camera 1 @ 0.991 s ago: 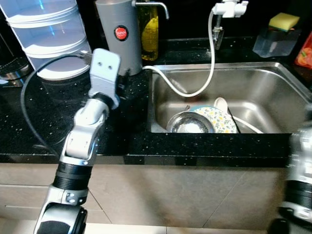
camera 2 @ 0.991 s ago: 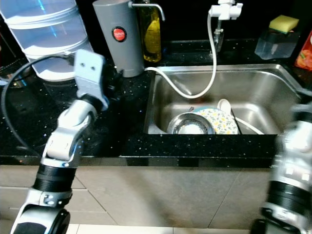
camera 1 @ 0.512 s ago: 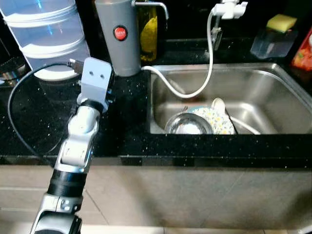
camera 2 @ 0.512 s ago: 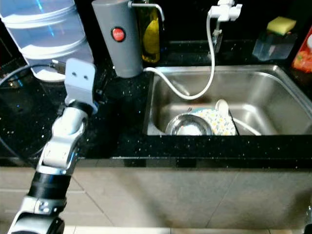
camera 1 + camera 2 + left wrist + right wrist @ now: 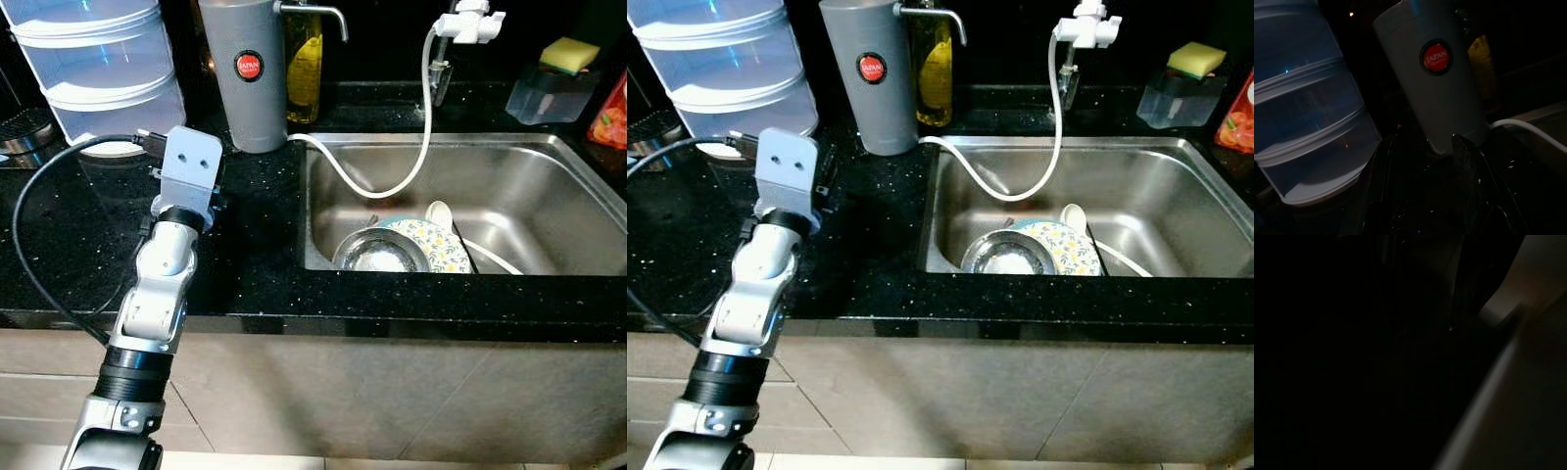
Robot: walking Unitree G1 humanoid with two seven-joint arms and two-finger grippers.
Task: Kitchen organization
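Task's things, as judged: dishes in the steel sink (image 5: 578, 206), namely a floral plate (image 5: 439, 243) partly behind a metal bowl (image 5: 380, 252), with a white spoon (image 5: 441, 211) propped behind them, all at the near left of the basin. A white hose (image 5: 392, 181) runs from the tap fitting (image 5: 470, 22) down into the basin and out to the grey canister (image 5: 243, 73) with a red badge, which stands on the black worktop (image 5: 255, 264) at the sink's left corner. Behind the canister, a yellow oil bottle (image 5: 302, 61); further left, a stacked clear container (image 5: 93, 69). At the far right corner, a clear box with a yellow sponge (image 5: 570, 47). Left gripper (image 5: 1425, 166) hovers low over the worktop between container and canister, aimed at the canister; in the left wrist view the fingers stand narrowly apart and hold nothing. Right arm is moving fast; its wrist view is dark, fingers' state cannot be told. Risks, judged: the left gripper sits close to the canister, so a forward push could tip it or drag the hose; the arm's own black cable (image 5: 39, 245) loops over the worktop and may snag; the plate could slide and clatter if the bowl is lifted first
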